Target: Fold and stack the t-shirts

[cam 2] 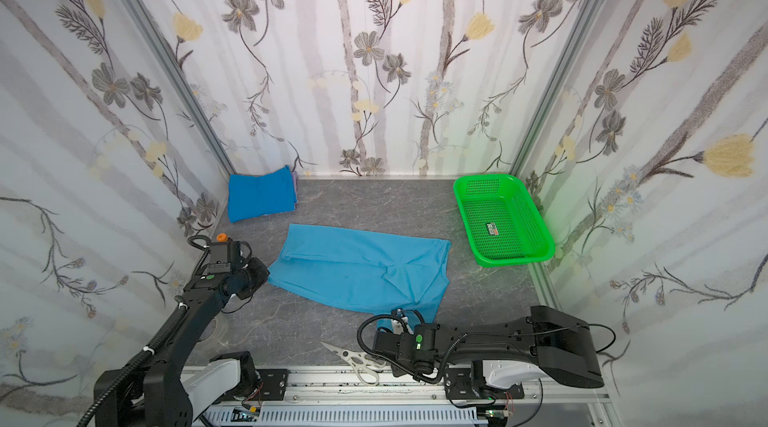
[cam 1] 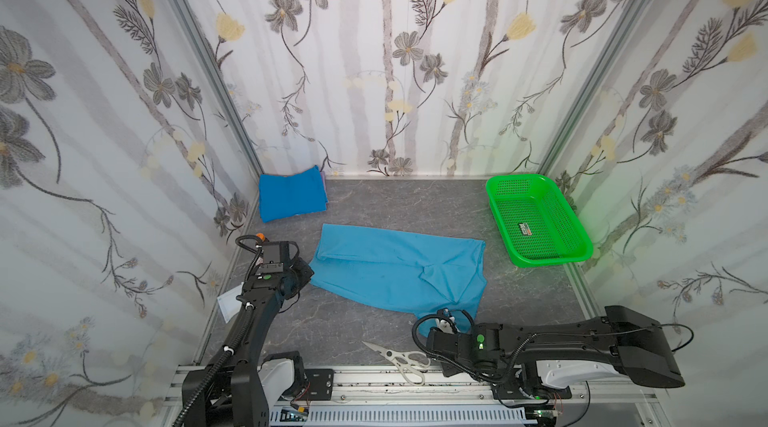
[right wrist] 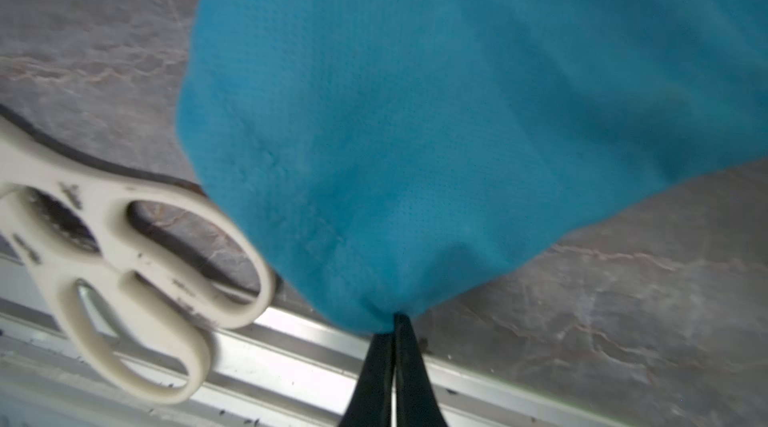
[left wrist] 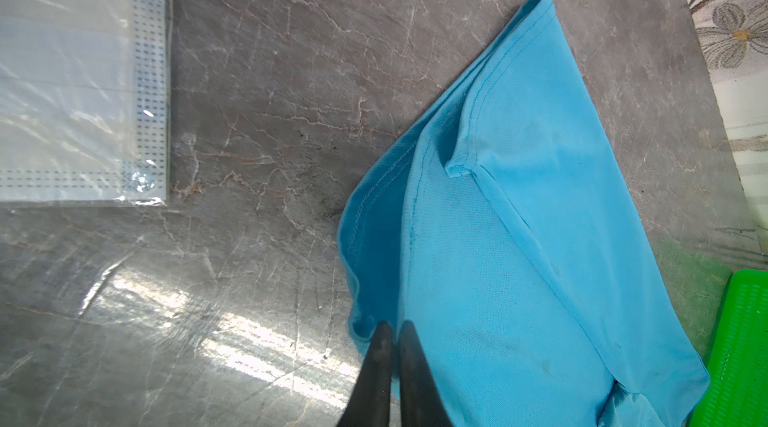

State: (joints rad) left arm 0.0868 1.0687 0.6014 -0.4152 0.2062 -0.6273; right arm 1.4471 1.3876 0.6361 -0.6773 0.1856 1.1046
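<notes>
**A:** What is your left gripper [left wrist: 392, 327] doing?

**B:** I am pinching the light shirt [left wrist: 519, 238] with it. The fingers [left wrist: 380, 346] are pressing almost together on a hemmed corner. From the tips the cloth is spreading away over the table [left wrist: 291, 71], with one long fold running along it. Well off to the other side of the tips, a clear packet [left wrist: 83, 84] is lying flat.

**A:** And the right gripper [right wrist: 395, 319]?

**B:** I am nipping the same shirt there, with the jaws closed tight on a bunched bit of its edge. The cloth is fanning out ahead of the tips and looks lifted a little off the table. Just beside this gripper the scissors [right wrist: 37, 163] are lying with their handles over the rail [right wrist: 291, 346]. I cannot tell whether they are touching the cloth.

**A:** Where is the shirt lying overall?

**B:** In both top views it is stretching between my two grippers, mostly flat and creased near the middle. Beyond the left gripper, in the far corner, the dark shirt [cam 1: 291, 196] is sitting folded, apart from the light one. Beyond the right gripper the basket [cam 1: 552, 257] is standing close beside the cloth, with a small label lying inside it.
</notes>
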